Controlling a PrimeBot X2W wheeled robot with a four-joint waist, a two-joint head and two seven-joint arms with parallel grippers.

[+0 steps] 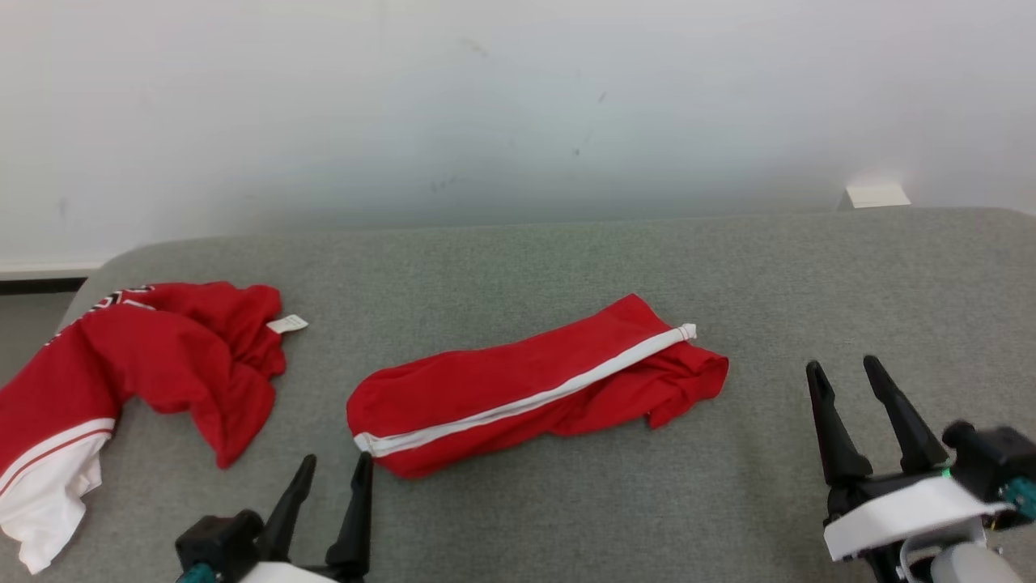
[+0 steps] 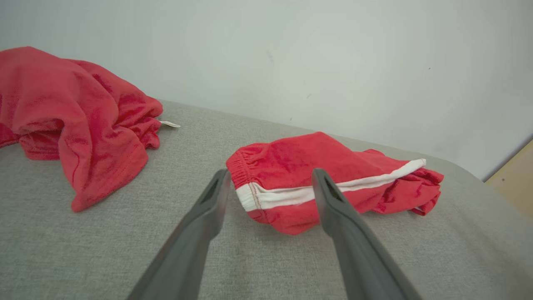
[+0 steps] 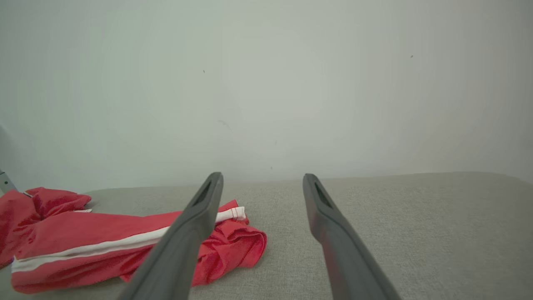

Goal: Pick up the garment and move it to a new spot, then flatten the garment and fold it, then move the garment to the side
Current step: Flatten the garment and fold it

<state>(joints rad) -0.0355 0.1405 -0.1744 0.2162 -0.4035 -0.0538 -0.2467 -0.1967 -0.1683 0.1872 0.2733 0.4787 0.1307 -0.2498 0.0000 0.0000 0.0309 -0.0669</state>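
Fingers of the left gripper stand spread and empty at lower left, just short of the red shorts bunched mid-frame on the grey upholstered surface. The cloth looks soft, light and floppy, so pinch the elastic waistband. The right gripper, lower right, gapes empty too.

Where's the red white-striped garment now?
Red white-striped garment lies mid head view on the grey fabric surface, right of the crumpled red-and-white garment, just beyond the left pincer.

Left tool with two dark fingers spread wide and empty, grey woven fabric surface beneath, folded red cloth garment with white side stripe lying just beyond the fingertips, crumpled red cloth heap at left, pale wall behind
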